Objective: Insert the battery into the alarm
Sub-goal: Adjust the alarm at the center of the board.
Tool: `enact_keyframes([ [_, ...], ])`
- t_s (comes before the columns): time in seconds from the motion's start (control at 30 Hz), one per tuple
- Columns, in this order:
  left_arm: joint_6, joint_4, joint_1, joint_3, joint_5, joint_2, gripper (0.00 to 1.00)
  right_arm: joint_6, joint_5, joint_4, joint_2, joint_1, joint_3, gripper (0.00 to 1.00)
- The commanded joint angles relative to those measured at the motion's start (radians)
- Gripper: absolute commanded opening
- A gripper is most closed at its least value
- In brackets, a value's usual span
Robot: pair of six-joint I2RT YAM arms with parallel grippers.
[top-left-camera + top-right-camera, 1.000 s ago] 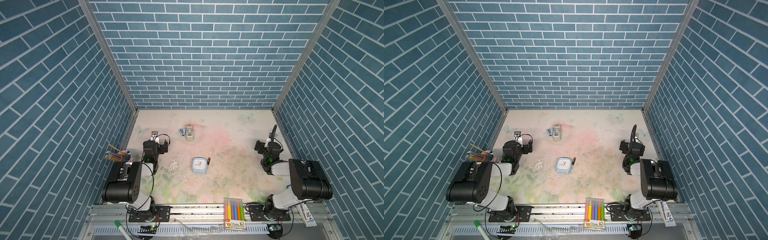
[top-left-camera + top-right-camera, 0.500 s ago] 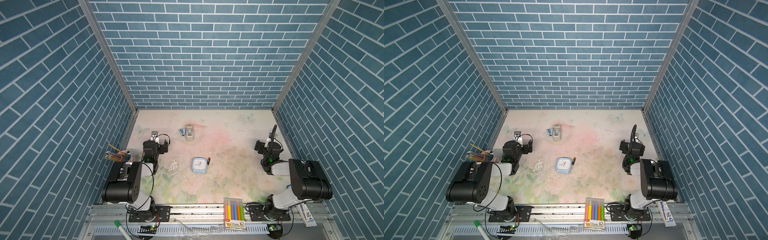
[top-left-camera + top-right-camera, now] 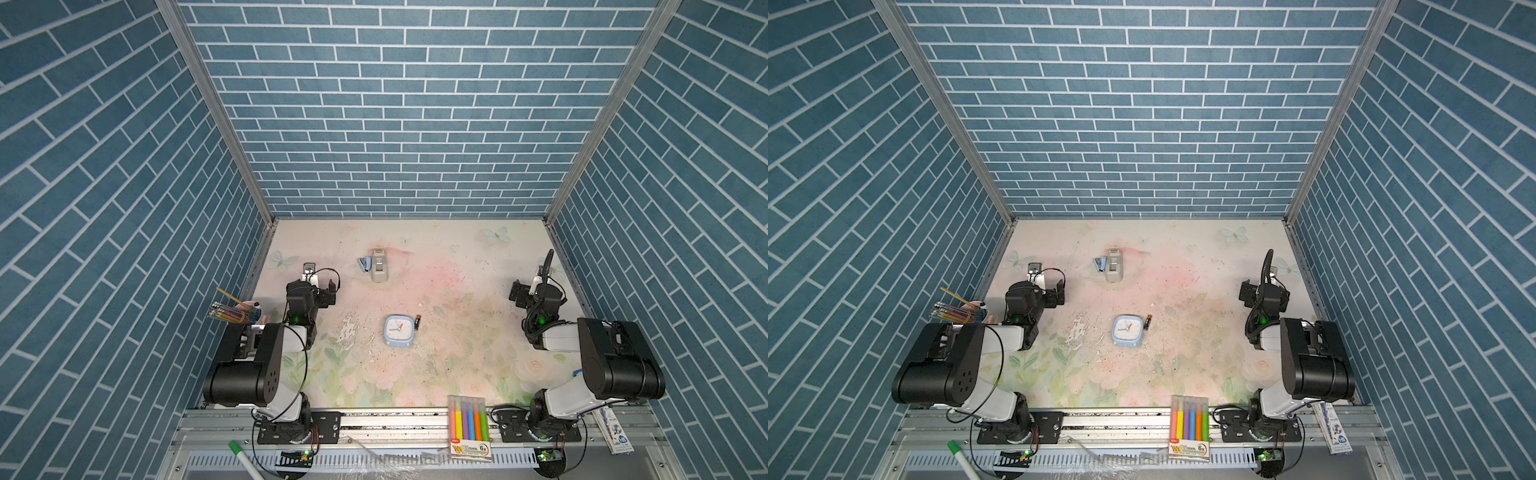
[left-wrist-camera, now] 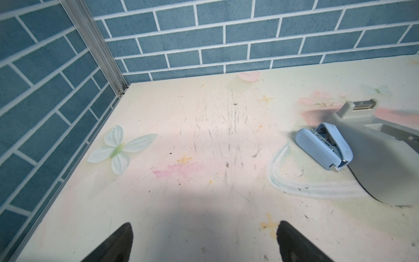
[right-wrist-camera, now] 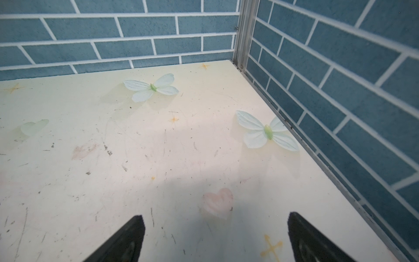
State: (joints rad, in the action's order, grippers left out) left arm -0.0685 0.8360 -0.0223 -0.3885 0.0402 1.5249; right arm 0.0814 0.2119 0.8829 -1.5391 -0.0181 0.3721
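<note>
Nothing has moved: left hand (image 4: 204, 242) and right hand (image 5: 215, 238) stay spread, empty, well apart from the light-blue rounded-square plastic clock (image 3: 399, 330), with the slim black gold-ended battery (image 3: 417, 322) just beside it, uninserted.

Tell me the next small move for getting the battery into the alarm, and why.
Probably swing the right gripper over the battery and lower onto it: its fingers are open and empty, and the battery lies loose on the table beside the alarm, on that arm's side.
</note>
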Motion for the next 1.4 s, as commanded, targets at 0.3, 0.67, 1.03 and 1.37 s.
enact_keyframes([
  [0.3,0.429,-1.022,-0.041,-0.448,0.327,-0.284,0.99,0.413,0.160,-1.072,0.459,0.030,0.351,0.99],
  [0.67,0.659,-1.292,-0.351,-0.394,0.020,-0.443,0.89,0.803,0.238,-1.790,0.156,0.406,0.793,0.83],
  [1.03,0.936,-1.050,-0.491,-0.275,-0.319,-0.226,0.75,0.839,-0.214,-1.460,0.087,0.718,0.625,0.58],
  [1.37,0.990,-1.008,-0.517,-0.216,-0.357,-0.223,0.79,0.903,0.073,-1.473,0.025,0.920,0.653,0.69],
])
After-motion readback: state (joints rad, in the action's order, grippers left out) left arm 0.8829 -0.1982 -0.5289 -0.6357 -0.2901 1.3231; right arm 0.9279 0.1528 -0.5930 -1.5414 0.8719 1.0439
